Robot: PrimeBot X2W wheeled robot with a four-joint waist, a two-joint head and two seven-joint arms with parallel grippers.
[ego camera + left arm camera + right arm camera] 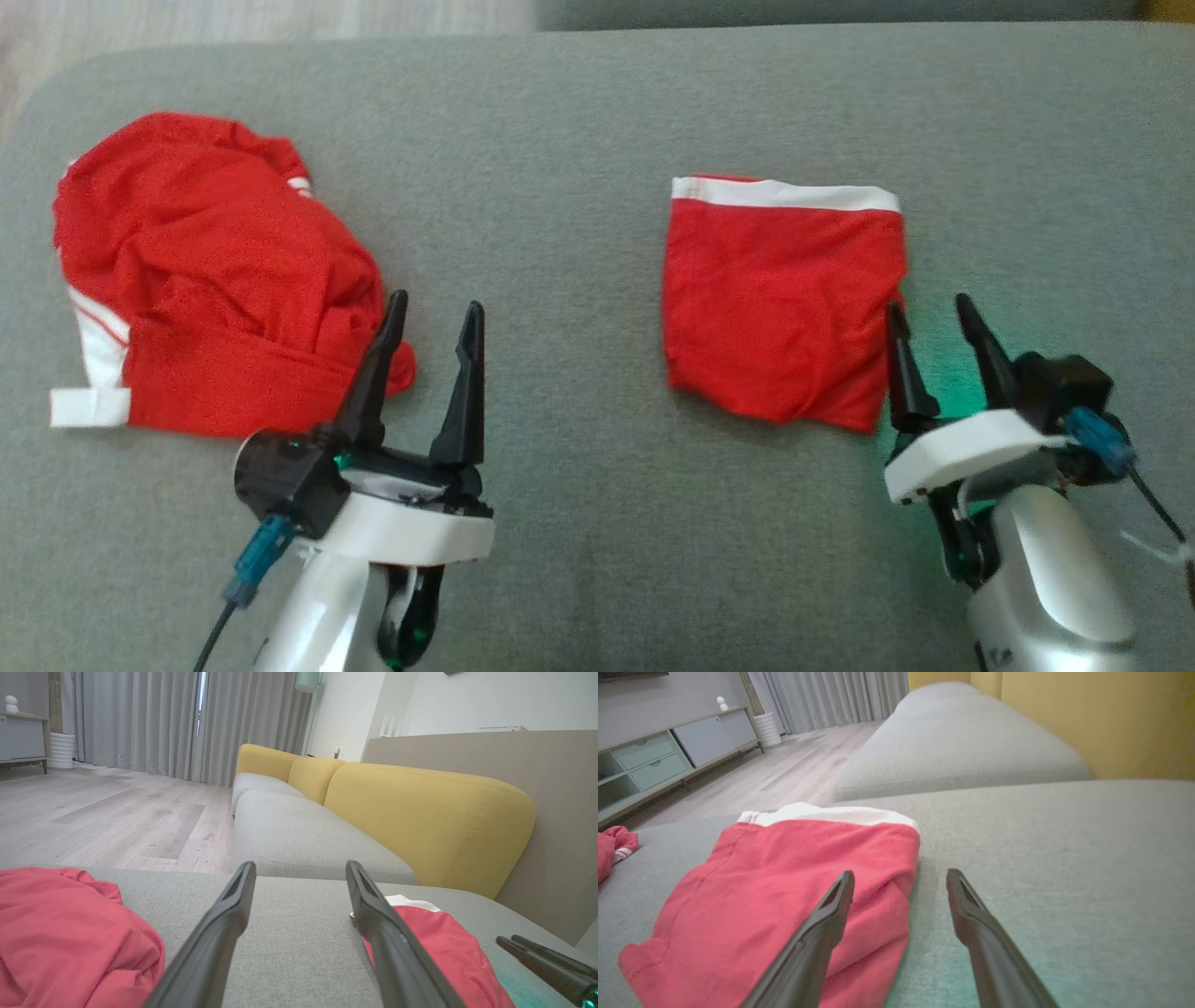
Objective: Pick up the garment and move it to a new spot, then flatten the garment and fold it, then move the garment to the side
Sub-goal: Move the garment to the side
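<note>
1. My left gripper (pixel 437 303) stands open, fingers well apart, with nothing between them. Its tips sit just beside the lower right edge of the crumpled garment (pixel 215 271).
2. My right gripper (pixel 928 306) is likewise spread and empty. Its inner finger is at the right edge of the folded garment (pixel 780 299); I cannot tell whether it touches the cloth.
3. Both pieces lie on the grey cushion (pixel 579 187), the crumpled one at my far left and the folded one right of centre, well apart.
4. The cloth is a thin red fabric with white trim (pixel 89 407). The folded piece is a near-square with a white waistband (pixel 784 193) along its far edge; the other is a rumpled mound of soft ridges.
5. I judge it light and limp, and likely to catch a little on the coarse weave of the upholstery. It will sag from any single pinch, and a careless lift would spill a fold.
6. On the heap I would grip a hem or the white band, where the fabric is doubled and firmer, one gripper per corner. On the folded piece I would pinch through all layers at an edge.
</note>
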